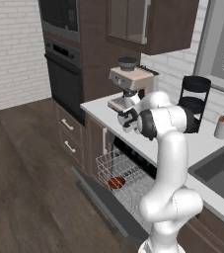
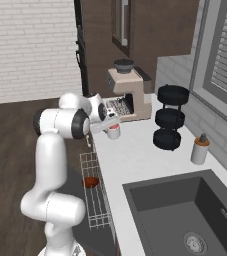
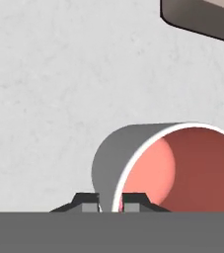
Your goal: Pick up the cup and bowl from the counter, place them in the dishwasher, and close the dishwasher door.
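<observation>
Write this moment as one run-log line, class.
gripper: fingers astride cup rim, on counter | bowl: in dishwasher rack | dishwasher door: open

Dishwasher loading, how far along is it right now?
Done: the bowl lies in the rack of the open dishwasher. In hand: the claw straddles the rim of the cup on the counter. Left: lift and load the cup, close the dishwasher door.
</observation>
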Motion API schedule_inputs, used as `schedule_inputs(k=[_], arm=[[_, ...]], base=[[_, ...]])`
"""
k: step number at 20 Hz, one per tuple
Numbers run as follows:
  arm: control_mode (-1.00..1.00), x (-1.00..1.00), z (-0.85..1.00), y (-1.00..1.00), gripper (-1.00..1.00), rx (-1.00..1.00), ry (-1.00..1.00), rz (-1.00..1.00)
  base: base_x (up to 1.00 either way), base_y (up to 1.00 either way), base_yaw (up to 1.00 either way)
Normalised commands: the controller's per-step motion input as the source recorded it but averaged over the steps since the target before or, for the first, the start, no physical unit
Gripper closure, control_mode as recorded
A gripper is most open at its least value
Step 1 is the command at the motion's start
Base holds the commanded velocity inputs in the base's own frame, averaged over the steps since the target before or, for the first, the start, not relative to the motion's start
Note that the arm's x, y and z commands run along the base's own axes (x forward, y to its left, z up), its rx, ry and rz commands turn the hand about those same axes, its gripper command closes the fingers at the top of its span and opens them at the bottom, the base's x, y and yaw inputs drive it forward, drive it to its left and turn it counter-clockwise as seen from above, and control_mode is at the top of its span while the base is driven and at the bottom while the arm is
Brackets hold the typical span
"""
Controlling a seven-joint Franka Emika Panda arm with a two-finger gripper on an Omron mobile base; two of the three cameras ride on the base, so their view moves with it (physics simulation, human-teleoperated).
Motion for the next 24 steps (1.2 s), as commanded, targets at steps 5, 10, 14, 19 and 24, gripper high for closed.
schedule_inputs(k=[5, 10, 14, 19, 24], arm=[[-1.00, -0.95, -0.02, 0.07, 1.00, 0.01, 0.00, 0.00], [-1.00, -1.00, 0.00, 0.36, 1.00, 0.04, 0.00, 0.00], [-1.00, -1.00, 0.00, 0.74, 1.00, 0.04, 0.00, 0.00], [-1.00, -1.00, -0.08, 0.89, 1.00, 0.01, 0.00, 0.00], [-1.00, -0.52, -0.65, 0.55, 1.00, 0.00, 0.01, -0.01]], base=[[0.00, 0.00, 0.00], [0.00, 0.00, 0.00], [0.00, 0.00, 0.00], [0.00, 0.00, 0.00], [0.00, 0.00, 0.00]])
